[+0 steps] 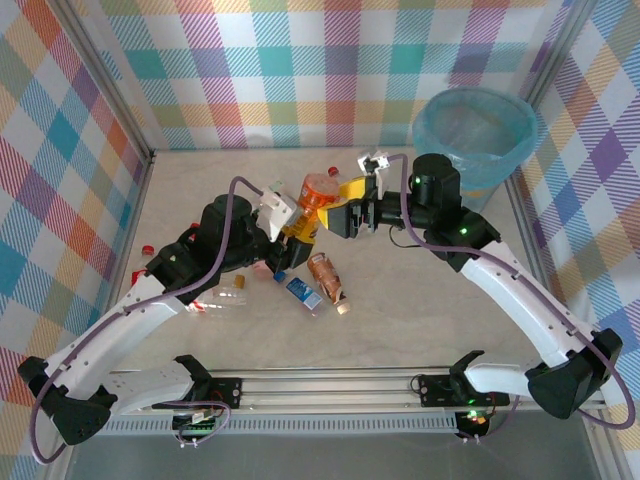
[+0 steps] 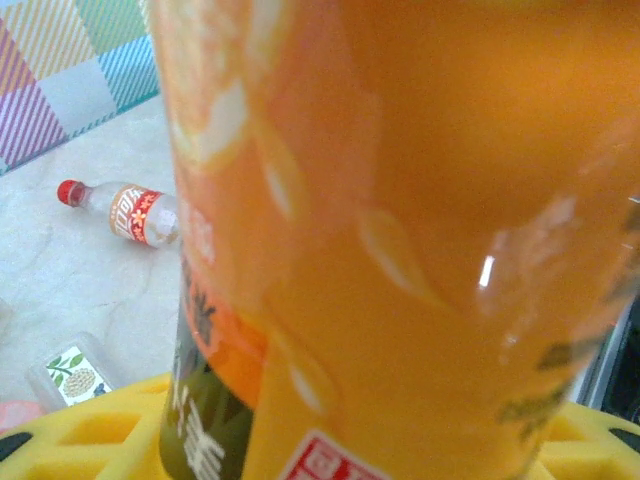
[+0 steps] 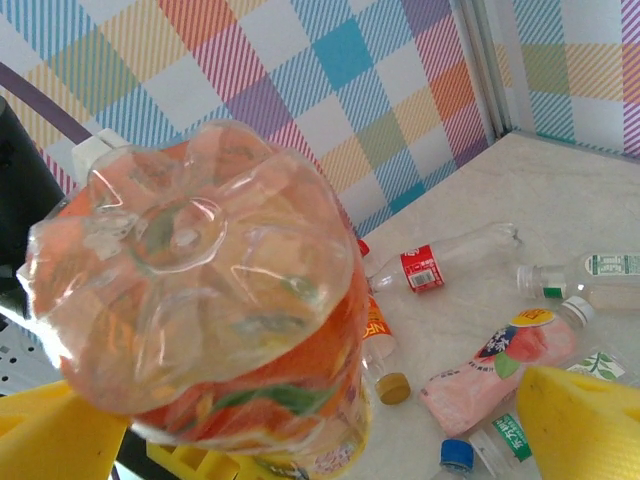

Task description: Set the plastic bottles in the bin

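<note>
Centre-left, loose bottles (image 1: 322,278) lie flat on the desk (image 1: 420,300). My left end effector (image 1: 298,228) is clamped on the orange bottle (image 1: 318,196), which is held off the desk with its long axis near-to-far and its base toward the right arm. The right end effector (image 1: 350,205) gapes wide, its right pad (image 3: 580,420) clear of the bottle. The bin (image 1: 445,115) stands far right.

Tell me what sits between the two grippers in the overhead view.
The orange bottle, raised off the table between left gripper and right gripper; both wrist views show it up close.
</note>
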### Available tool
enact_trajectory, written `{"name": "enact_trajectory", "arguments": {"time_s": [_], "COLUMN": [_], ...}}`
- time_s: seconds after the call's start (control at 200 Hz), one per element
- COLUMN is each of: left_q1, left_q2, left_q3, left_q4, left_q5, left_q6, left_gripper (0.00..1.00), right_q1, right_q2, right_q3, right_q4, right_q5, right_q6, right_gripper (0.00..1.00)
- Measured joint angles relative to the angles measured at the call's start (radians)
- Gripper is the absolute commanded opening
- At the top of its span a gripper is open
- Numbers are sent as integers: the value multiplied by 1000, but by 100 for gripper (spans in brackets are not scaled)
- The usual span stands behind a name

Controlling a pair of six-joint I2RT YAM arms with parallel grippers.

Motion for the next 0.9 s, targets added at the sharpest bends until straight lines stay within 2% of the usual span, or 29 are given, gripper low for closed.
{"name": "enact_trajectory", "arguments": {"time_s": [0.3, 0.675, 0.9], "left_q1": [0, 0, 0], "left_q2": [58, 79, 120], "left_q3": [0, 0, 19], "left_q4": [2, 4, 31], "left_q5": [63, 93, 123], "left_q6": [11, 11, 30], "left_gripper": [51, 53, 57], "right_q1": [13, 15, 16], "right_q2": [21, 10, -16], "right_q3": [13, 13, 18], "right_q4": [0, -18, -64], "right_q5": [5, 24, 89], "right_q6": [-2, -8, -22], "right_gripper": [95, 73, 62]}}
